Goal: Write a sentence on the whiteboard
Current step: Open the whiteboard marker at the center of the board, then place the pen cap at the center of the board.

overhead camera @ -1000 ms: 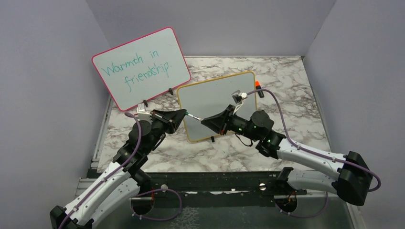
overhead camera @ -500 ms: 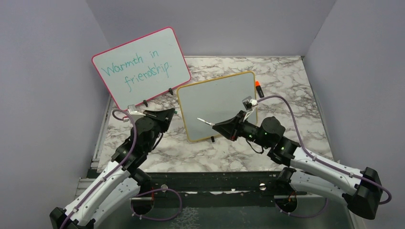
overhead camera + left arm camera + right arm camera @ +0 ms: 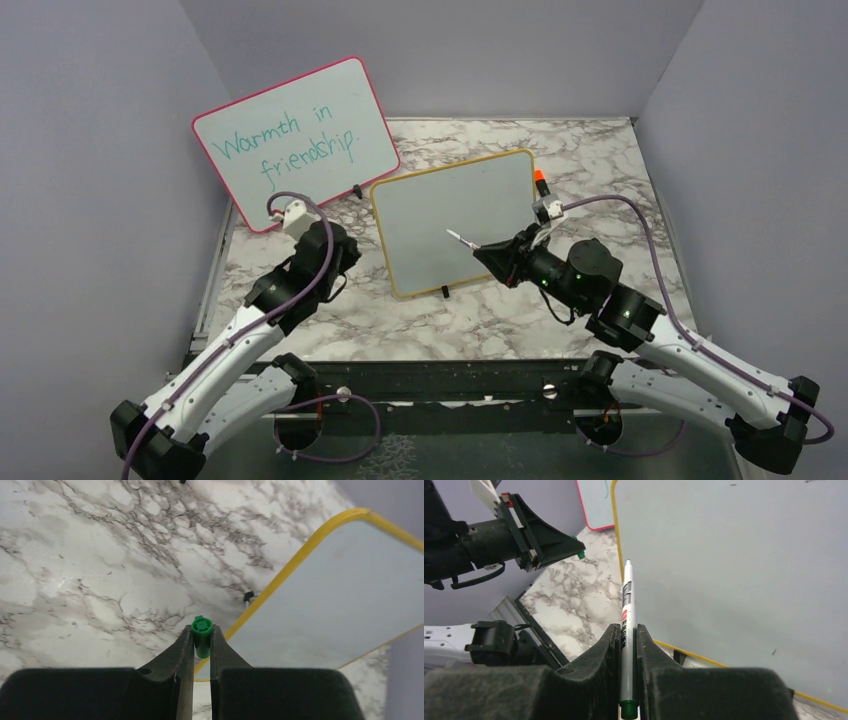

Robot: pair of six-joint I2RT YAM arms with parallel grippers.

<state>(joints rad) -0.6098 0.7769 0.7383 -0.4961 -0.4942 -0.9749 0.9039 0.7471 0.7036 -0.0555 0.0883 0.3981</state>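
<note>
The yellow-framed whiteboard [image 3: 440, 205] leans on small black feet at mid table; its face is blank and no sentence shows on it. My right gripper [image 3: 490, 254] is shut on a white marker [image 3: 462, 239], its bare tip pointing at the board's middle, close in front of it. In the right wrist view the marker [image 3: 627, 600] runs out between the jaws of the gripper [image 3: 626, 628] toward the board [image 3: 734, 555]. My left gripper [image 3: 202, 630] is shut on the green marker cap [image 3: 202, 636], left of the board's left edge [image 3: 280, 582] and above the table.
The pink-framed whiteboard [image 3: 300, 140] reading "Warmth in friendship" leans at the back left. An orange-capped marker [image 3: 540, 180] lies by the yellow board's right edge. Grey walls close in the left, back and right. The marble tabletop [image 3: 480, 320] lies in front of the board.
The two grippers, joined at the marker a second ago, have pulled apart. The right one moved right with the uncapped marker, the left one drew back left with the cap and tipped down.
</note>
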